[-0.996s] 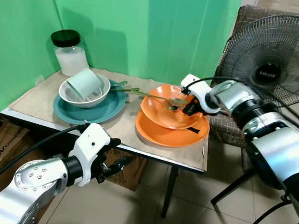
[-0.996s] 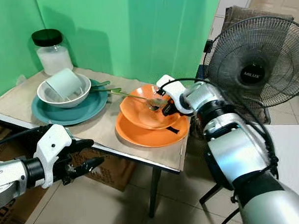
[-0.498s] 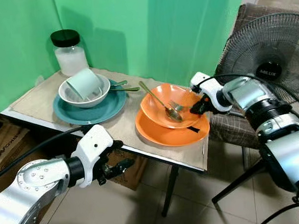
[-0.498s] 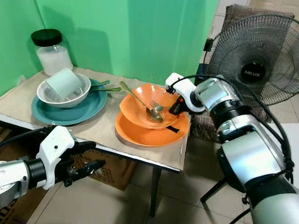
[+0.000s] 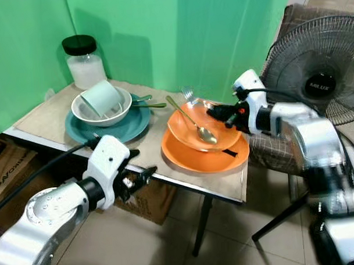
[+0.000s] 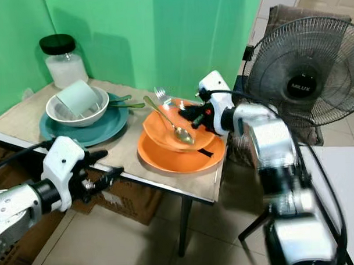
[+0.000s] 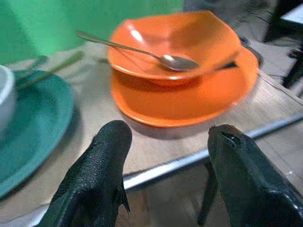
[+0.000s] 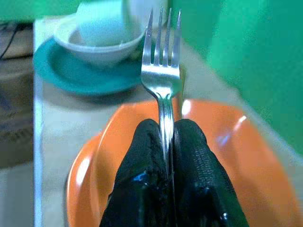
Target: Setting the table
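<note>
Orange bowl (image 5: 199, 125) on an orange plate (image 5: 204, 155), a shiny silver spoon (image 5: 195, 123) inside. Silver fork (image 8: 162, 80) pinched between the black fingers (image 8: 191, 151) of the right gripper (image 5: 218, 112). At nine o'clock from the orange pair, a teal plate (image 5: 107, 127) under a white bowl (image 5: 100, 107) with a pale mint cup (image 5: 102, 98). At eleven o'clock, a clear jar (image 5: 85, 62) of white contents with a black lid. Beige-covered table (image 5: 148, 145), bright green backdrop (image 5: 162, 34), black fan (image 5: 317, 69) at three o'clock. Black fingers on the white-cased left gripper (image 5: 145, 174).
</note>
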{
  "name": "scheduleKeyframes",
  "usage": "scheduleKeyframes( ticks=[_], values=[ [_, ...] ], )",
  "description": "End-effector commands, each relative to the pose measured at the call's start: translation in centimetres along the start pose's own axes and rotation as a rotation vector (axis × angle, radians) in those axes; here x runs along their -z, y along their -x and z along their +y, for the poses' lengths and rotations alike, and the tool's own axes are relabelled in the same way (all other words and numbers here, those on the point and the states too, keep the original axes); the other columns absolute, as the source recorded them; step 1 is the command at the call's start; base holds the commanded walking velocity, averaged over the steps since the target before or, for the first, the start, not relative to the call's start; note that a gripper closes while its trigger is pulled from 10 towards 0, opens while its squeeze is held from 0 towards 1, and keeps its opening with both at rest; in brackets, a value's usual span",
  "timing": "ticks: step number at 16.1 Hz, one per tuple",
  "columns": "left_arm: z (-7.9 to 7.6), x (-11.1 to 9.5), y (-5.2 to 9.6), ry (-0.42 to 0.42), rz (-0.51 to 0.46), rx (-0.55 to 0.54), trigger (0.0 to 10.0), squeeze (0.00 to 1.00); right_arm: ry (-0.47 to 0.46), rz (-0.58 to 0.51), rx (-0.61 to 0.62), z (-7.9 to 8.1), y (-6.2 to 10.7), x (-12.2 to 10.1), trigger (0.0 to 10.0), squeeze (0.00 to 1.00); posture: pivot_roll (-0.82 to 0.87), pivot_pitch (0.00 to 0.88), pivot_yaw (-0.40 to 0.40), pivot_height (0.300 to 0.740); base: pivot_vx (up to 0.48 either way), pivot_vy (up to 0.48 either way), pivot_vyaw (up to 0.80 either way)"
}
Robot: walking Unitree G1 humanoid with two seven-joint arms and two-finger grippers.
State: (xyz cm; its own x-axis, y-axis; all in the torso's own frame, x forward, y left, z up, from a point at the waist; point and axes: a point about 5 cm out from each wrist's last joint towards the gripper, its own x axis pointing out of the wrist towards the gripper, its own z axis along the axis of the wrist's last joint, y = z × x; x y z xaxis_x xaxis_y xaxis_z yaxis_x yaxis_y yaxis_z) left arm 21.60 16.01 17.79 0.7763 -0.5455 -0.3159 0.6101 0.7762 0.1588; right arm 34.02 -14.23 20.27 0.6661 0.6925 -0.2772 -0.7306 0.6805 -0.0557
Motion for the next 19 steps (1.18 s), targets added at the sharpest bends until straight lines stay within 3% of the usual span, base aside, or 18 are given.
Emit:
scheduleKeyframes(
  ticks=[1,3,4,5,6,7,9,11,15,16,19],
  values=[
    [0.0,-0.7,0.1,-0.011,-0.048,-0.076,10.0,0.0,0.007,-0.124,0.073,0.8,1.0,-1.0,10.0,0.0,0.04,0.0,-0.02,0.74,0.0,0.0,0.0],
    [-0.1,-1.1,-0.1,0.017,-0.099,-0.181,10.0,0.0,-0.034,-0.272,0.089,3.2,1.8,-1.1,10.0,0.0,0.04,0.0,-0.025,0.74,0.0,0.0,0.0],
    [-0.1,-1.2,-0.2,0.023,-0.111,-0.213,10.0,0.0,-0.052,-0.297,0.103,3.9,2.1,-1.1,10.0,0.0,0.04,0.0,-0.026,0.74,0.0,0.0,0.0],
    [-0.2,-1.3,-0.3,0.037,-0.122,-0.262,10.0,0.0,-0.055,-0.336,0.169,4.7,2.7,-0.8,10.0,0.0,0.04,0.0,-0.029,0.74,0.0,0.0,0.0],
    [-0.3,-1.2,-0.4,0.043,-0.122,-0.298,10.0,0.0,-0.13,-0.369,0.263,4.9,3.1,-0.4,10.0,0.0,0.04,0.0,-0.029,0.74,0.0,0.0,0.0],
    [-0.2,-1.0,-0.3,0.056,-0.127,-0.389,10.0,0.0,-0.149,-0.388,0.366,5.9,4.1,0.5,10.0,0.0,0.03,0.0,-0.026,0.74,0.0,0.0,-0.66],
    [-0.5,-0.8,-0.4,0.06,-0.126,-0.435,10.0,0.0,-0.127,-0.378,0.407,6.7,4.6,1.3,10.0,0.0,0.03,0.0,-0.028,0.74,0.0,0.0,-0.8],
    [-0.8,-0.5,-0.6,-0.001,-0.103,-0.442,10.0,0.0,-0.17,-0.349,0.474,6.8,4.9,2.1,10.0,0.0,0.04,0.0,-0.03,0.74,0.0,0.0,-0.8],
    [-0.8,-0.2,-0.7,0.045,-0.122,-0.483,10.0,0.0,-0.179,-0.299,0.567,6.4,5.1,2.9,10.0,0.0,0.04,0.0,-0.051,0.74,0.0,0.0,-0.8],
    [-0.7,0.0,-0.7,0.113,-0.139,-0.513,10.0,0.0,-0.179,-0.28,0.613,5.7,4.8,3.0,10.0,0.0,0.04,0.0,-0.055,0.74,0.0,0.0,-0.8],
    [0.0,-0.5,-0.7,0.103,-0.174,-0.546,10.0,0.0,-0.197,-0.245,0.662,5.0,4.0,3.6,10.0,0.0,0.06,0.0,-0.065,0.74,0.0,0.0,-0.8]
  ],
)
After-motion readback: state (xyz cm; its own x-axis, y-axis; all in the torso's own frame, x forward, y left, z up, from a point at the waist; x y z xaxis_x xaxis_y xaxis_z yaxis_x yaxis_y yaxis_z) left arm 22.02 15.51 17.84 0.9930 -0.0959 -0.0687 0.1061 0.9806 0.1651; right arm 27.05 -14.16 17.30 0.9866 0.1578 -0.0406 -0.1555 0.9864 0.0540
